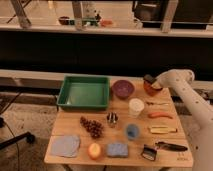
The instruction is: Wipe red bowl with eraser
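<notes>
The red bowl (152, 90) sits at the table's back right, beside the dark purple bowl (122, 88). My gripper (149, 80) reaches in from the right on its white arm and hangs over the red bowl. It is shut on a small black block, the eraser (148, 78), which is held above the bowl. The gripper and eraser hide most of the bowl's inside.
A green tray (84, 92) fills the back left. Across the wooden table (70, 125) lie a white cup (136, 106), grapes (91, 126), a small blue bowl (132, 131), a blue sponge (117, 149), a grey cloth (65, 145), an orange fruit (94, 150) and a black-handled tool (167, 146).
</notes>
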`<state>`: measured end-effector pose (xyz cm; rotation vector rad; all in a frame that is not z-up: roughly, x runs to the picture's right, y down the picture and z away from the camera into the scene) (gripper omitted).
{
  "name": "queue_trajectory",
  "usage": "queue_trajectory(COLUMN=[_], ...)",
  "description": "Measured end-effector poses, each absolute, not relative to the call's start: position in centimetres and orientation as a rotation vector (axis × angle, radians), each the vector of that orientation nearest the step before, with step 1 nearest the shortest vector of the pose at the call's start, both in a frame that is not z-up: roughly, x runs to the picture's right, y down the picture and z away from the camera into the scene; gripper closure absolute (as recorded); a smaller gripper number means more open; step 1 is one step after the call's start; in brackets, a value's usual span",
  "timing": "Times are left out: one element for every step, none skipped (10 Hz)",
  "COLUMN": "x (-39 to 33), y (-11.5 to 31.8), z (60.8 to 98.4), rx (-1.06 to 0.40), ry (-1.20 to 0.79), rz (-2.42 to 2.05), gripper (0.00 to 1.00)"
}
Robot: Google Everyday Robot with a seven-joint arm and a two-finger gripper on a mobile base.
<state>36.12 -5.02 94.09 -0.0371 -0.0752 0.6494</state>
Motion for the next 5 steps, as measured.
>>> queue_trajectory(x=[35.9, 35.4, 35.2, 35.5, 35.8], y=[-4.8, -4.3, -3.6, -2.9, -2.3], z=[93.8, 93.5, 92.8, 92.0, 91.3], rx=[-0.043, -0.052, -0.063, -0.065, -0.066], ry=[-0.078, -0.081, -0.08, -0.073, -0.067], rz=[0.646, 0.64, 0.641, 0.644, 0.649], gripper=[0.91, 0.91, 0.91, 0.91, 0.91])
